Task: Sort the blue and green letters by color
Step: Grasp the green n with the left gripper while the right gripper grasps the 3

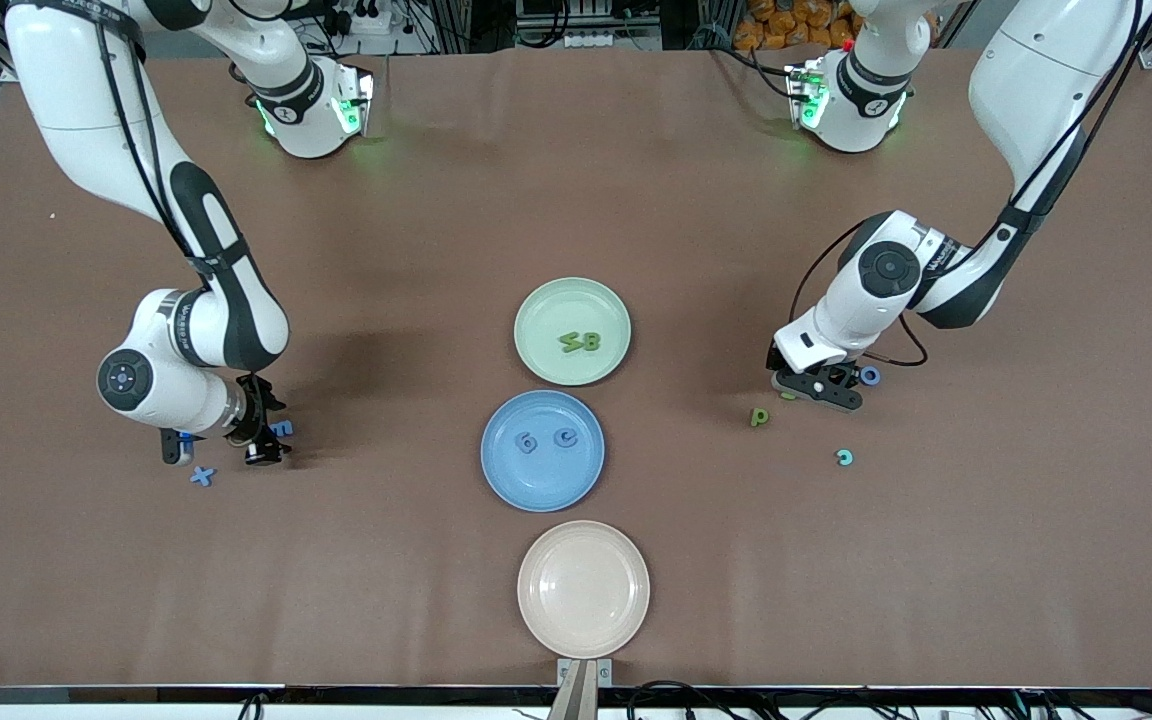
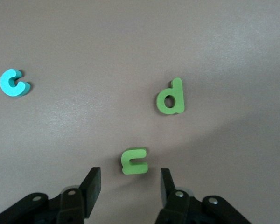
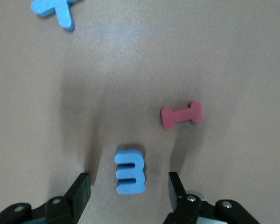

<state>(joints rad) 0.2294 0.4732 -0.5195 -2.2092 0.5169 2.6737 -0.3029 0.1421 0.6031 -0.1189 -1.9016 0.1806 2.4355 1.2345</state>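
Observation:
My left gripper (image 2: 129, 179) stands open low over the table, with a green n (image 2: 134, 160) lying just ahead of its fingertips, untouched. A green p (image 2: 170, 98) and a teal c (image 2: 13, 83) lie farther out. My right gripper (image 3: 129, 182) is open too, with a blue m (image 3: 129, 171) between its fingers and a gap on each side. A blue X (image 3: 56, 9) lies near it. The green plate (image 1: 536, 310) holds two green letters (image 1: 579, 342). The blue plate (image 1: 506, 480) holds two blue letters (image 1: 545, 440). In the front view, the left gripper (image 1: 798, 388) is toward the left arm's end and the right gripper (image 1: 268, 425) toward the right arm's.
A dark red letter (image 3: 181, 115) lies close beside the blue m. A blue o (image 1: 870, 375) sits next to the left gripper. An empty beige plate (image 1: 583, 588) stands nearest the front camera, in line with the other two plates.

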